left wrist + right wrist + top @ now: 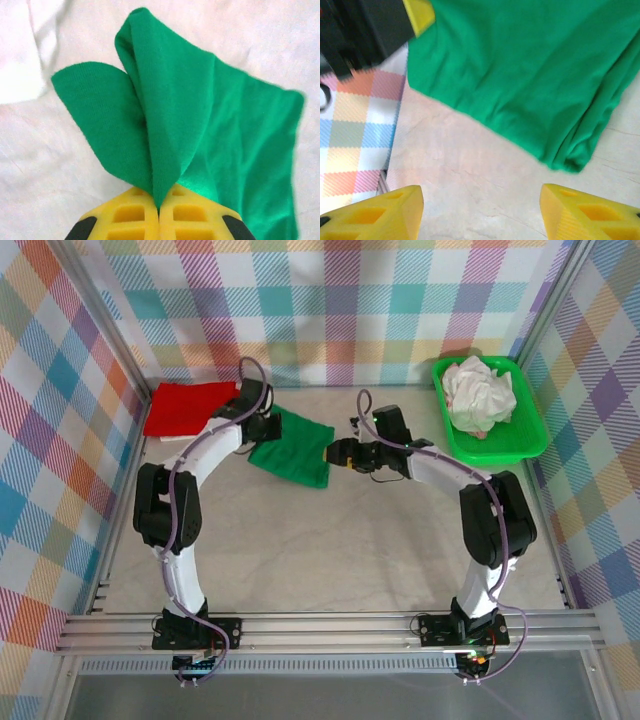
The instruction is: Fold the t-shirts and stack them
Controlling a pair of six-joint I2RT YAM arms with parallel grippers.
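At the near edge, both arm bases bolted to a metal rail (330, 625). Past mid-surface, toward the far left: green t-shirt (295, 452), partly folded, one end lifted. Clamped on a bunched edge of it, the left jaws, cloth rising in a peaked fold out of the pinch. Standing wide with nothing between, the right jaws, poised just beside the shirt's right edge over bare surface (330, 540). Likely step: carrying the shirt to the stack at the far left with the left jaws alone. Best done by keeping the right jaws open and clear while the left carry the shirt over the red one, with the left pinch firm throughout. Then lower it onto the red shirt, laying the cloth flat without dragging. Risk of the loose end dragging and spoiling the fold. Surface pale, faintly creased. Farther back, red t-shirt (185, 407) flat at the far left corner, a likely base for the stack. At the far right corner, bright green tray (530, 435) holding crumpled white t-shirts (478, 395), not yet folded. Beyond, pastel checked walls (350, 300) on three sides.
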